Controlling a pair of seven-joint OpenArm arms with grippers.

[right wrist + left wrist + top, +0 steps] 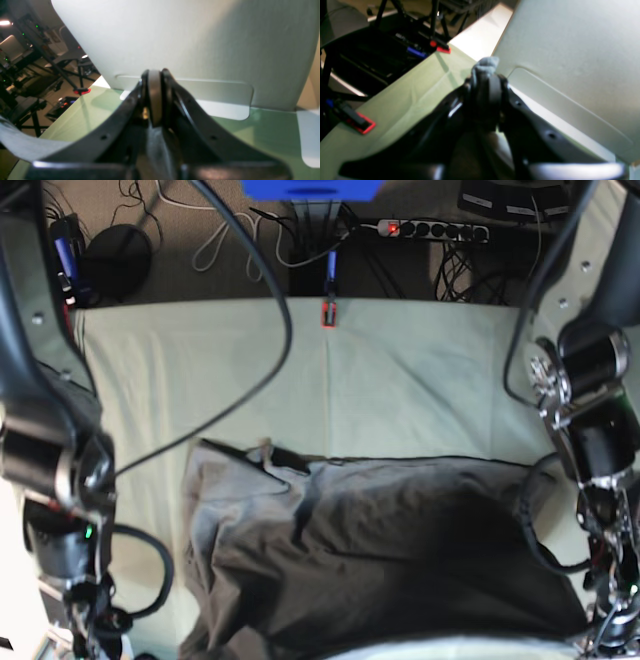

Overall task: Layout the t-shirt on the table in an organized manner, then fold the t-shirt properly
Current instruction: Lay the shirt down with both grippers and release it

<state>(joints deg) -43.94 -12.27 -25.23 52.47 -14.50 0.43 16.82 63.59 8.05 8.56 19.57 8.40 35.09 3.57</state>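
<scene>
Only the far part of the dark grey t-shirt (400, 550) lies on the table (400, 370), with its near edge held up in the air by both grippers. In the left wrist view my left gripper (486, 83) is shut, and a tuft of grey t-shirt cloth (485, 65) sticks out past its tips. In the right wrist view my right gripper (155, 87) is shut with cloth (156, 142) pinched between the fingers, and more grey cloth (25, 146) hangs at the lower left. In the base view both arms reach down at the near corners, and their jaws are hidden.
Red clamps hold the pale green cloth at the table edges (326, 313) (361, 123) (443, 49) (82, 91). A large pale panel (570, 50) (187, 37) stands close ahead of both wrists. Cables and a power strip (430, 227) lie beyond the far edge.
</scene>
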